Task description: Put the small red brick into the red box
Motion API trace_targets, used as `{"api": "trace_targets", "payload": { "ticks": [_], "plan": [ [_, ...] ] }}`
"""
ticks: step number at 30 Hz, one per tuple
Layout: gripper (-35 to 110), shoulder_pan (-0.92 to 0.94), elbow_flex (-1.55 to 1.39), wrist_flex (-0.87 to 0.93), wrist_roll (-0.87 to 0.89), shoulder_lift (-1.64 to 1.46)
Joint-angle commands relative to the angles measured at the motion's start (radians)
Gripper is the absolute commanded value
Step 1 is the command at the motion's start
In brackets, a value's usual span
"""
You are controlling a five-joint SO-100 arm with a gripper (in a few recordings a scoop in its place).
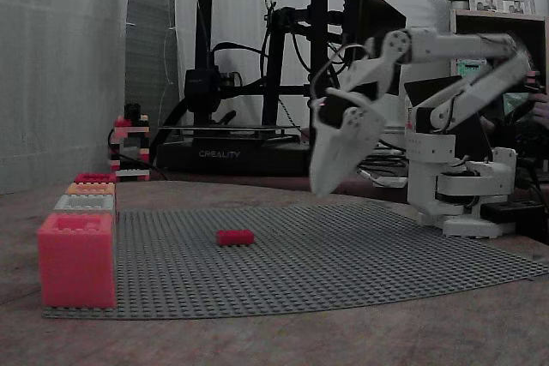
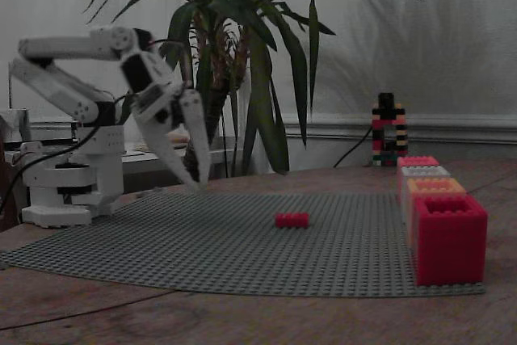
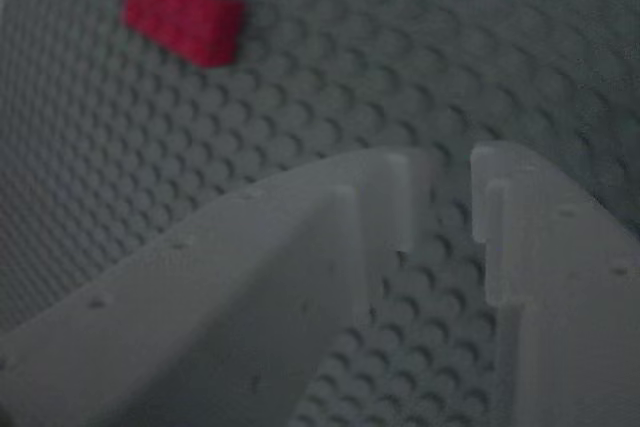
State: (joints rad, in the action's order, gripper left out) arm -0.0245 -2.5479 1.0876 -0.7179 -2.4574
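Clearly, four brick-built boxes stood in a row along one edge of the grey studded mat (image 1: 343, 255) that lay on the table (image 1: 257, 340). In both fixed views the row ran away from the camera. The red box (image 2: 449, 236) sat at one end of the row, by a corner of the mat, and next to it came an orange box (image 2: 435, 187), then a grey box (image 2: 423, 171), then a pink box (image 1: 75, 259) at the other end. The red box's top opening showed a dark hollow, but I could not tell what, if anything, lay inside any of the boxes.

The small red brick (image 1: 235, 237) lay flat on the mat near its middle, well apart from the boxes and outside all of them.

The claw (image 1: 330, 179) hung above the mat, off its surface, away from the brick, on the side near the arm's base. Its jaws were almost closed, with only a narrow gap showing between the tips in the wrist view, and nothing was between them.
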Motion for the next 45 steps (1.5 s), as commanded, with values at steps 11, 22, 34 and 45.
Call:
{"api": "trace_targets", "payload": {
  "ticks": [11, 22, 34, 45],
  "plan": [
    [11, -0.072, 0.468, -0.075, -0.44, 0.5],
    [24, -0.092, 0.736, 0.009, -0.601, 0.792],
    [22, -0.098, 0.785, -0.057, -0.603, 0.957],
    [22, -0.109, 0.838, -0.077, -0.588, 1.042]
  ]
}}
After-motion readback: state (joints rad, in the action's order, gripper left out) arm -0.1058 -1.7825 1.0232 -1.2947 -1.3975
